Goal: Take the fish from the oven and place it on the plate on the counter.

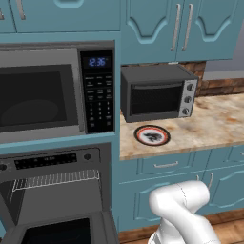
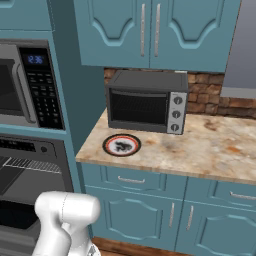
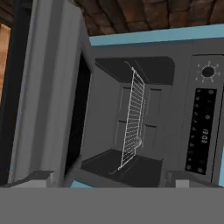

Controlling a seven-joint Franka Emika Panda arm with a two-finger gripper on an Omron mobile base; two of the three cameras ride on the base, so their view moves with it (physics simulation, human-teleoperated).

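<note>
The oven (image 1: 52,190) stands open at the lower left, its dark glass door (image 1: 57,231) dropped down. In the hand view, which is rolled sideways, the oven cavity (image 3: 131,122) lies straight ahead with the wire rack (image 3: 132,114) running through it. A small pale lump (image 3: 138,142) rests on the rack, too small to tell whether it is the fish. My gripper (image 3: 113,179) is open in front of the oven mouth, fingers wide apart and nothing between them. The red-rimmed plate (image 1: 152,135) (image 2: 121,145) sits bare on the counter (image 1: 214,124) (image 2: 200,152).
A black toaster oven (image 1: 157,93) (image 2: 146,107) stands just behind the plate. The keypad microwave (image 1: 43,95) (image 2: 20,85) hangs above the oven. My white arm (image 1: 183,209) (image 2: 65,217) bends low before the teal drawers (image 2: 132,180). The oven's control strip (image 3: 203,118) lines the cavity.
</note>
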